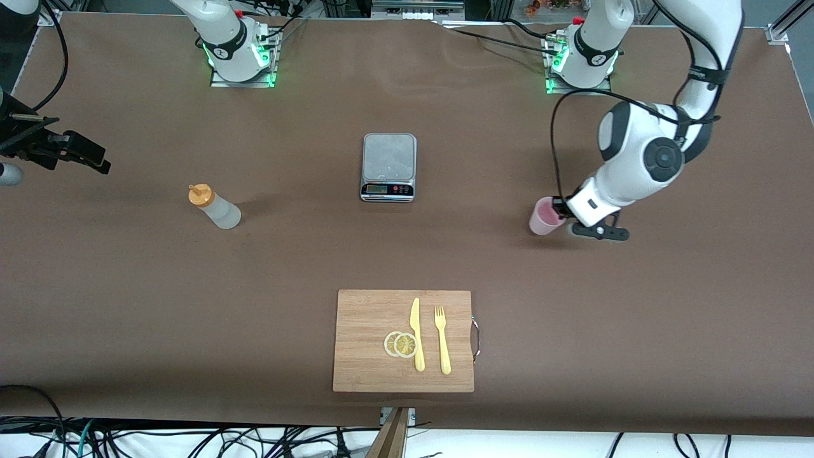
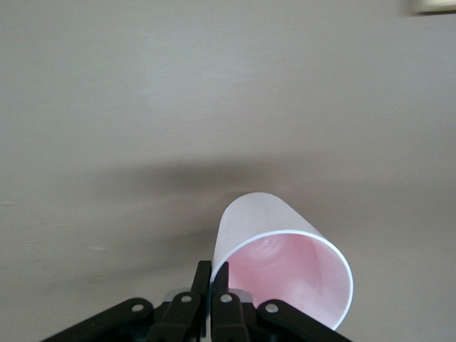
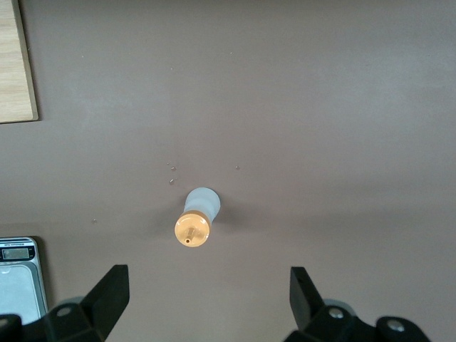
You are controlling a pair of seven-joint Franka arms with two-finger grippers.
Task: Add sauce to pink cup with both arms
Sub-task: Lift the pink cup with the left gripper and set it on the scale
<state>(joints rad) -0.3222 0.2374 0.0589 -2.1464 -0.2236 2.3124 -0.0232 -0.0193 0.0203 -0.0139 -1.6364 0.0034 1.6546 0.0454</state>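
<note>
Left gripper [image 2: 211, 274] clenched on pink cup [image 1: 544, 216] rim, toward the left arm's end from scale [image 1: 388, 166]. Right gripper [image 3: 206, 288] released above sauce bottle [image 3: 194, 221].

Desk layout with both arms at their ends

A scale [image 1: 388, 166] sits mid-desk [image 1: 127, 305], with a cutting board [image 1: 362, 356] nearer the front camera; on the board lie two lemon slices [image 1: 401, 344], a knife [image 1: 416, 334] just beside them and a fork [image 1: 442, 339] next to the knife. The sauce bottle [image 1: 215, 207] stands toward the right arm's end, with the right tool [image 3: 208, 293] above it, jaws spread wide. The pink cup [image 1: 545, 216] stands toward the left arm's end, its rim pinched by the left tool [image 2: 212, 279].
</note>
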